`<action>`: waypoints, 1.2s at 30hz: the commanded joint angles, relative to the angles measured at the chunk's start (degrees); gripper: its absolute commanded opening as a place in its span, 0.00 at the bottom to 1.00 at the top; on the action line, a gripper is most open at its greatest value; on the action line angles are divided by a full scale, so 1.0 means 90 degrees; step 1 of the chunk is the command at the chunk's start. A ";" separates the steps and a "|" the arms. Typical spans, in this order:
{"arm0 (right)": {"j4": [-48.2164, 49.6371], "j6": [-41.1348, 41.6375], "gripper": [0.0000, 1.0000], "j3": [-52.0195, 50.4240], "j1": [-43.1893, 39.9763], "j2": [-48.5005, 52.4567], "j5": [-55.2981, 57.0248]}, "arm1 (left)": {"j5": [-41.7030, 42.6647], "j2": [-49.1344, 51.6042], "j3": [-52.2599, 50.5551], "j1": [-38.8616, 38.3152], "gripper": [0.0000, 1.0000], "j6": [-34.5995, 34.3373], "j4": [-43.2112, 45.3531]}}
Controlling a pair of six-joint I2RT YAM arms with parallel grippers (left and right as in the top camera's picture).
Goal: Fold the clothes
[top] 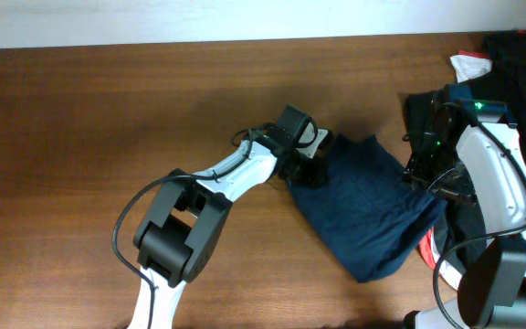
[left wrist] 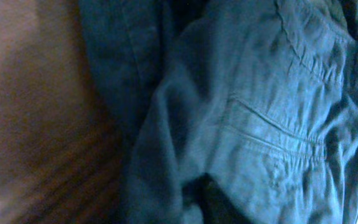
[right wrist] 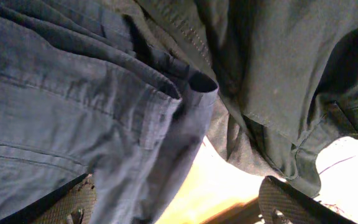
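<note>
1. While the shorts (top: 373,210) are lying in a bunched, roughly rectangular heap on the right half of the wooden table (top: 80,137), the two arms are meeting them at opposite edges.
2. The left gripper (top: 307,167) is bearing down at the upper-left edge of the navy cloth. From overhead it is showing only as a dark shape against the fabric, so I cannot tell whether its jaws are parted or clenched.
3. Its wrist camera is filling with blurred blue cloth, a pocket seam (left wrist: 272,134) is running across it, and bare wood is showing along the left side.
4. The right gripper (right wrist: 179,205) is hanging released at the right edge of the shorts. Its two fingers (right wrist: 73,202) are standing wide apart at the bottom of the wrist view, and a hemmed edge of the navy cloth is lying below them, with the left finger in front of it.
5. Black garments (top: 519,46) are lying heaped at the far right corner behind the right arm, and a white-and-red cloth piece (top: 471,64) is lying against them.
</note>
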 commanded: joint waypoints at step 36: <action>0.0056 -0.0189 0.88 0.0090 -0.0036 -0.0061 -0.0012 | -0.5037 -0.0984 0.0265 0.6640 0.16 0.0869 -0.1144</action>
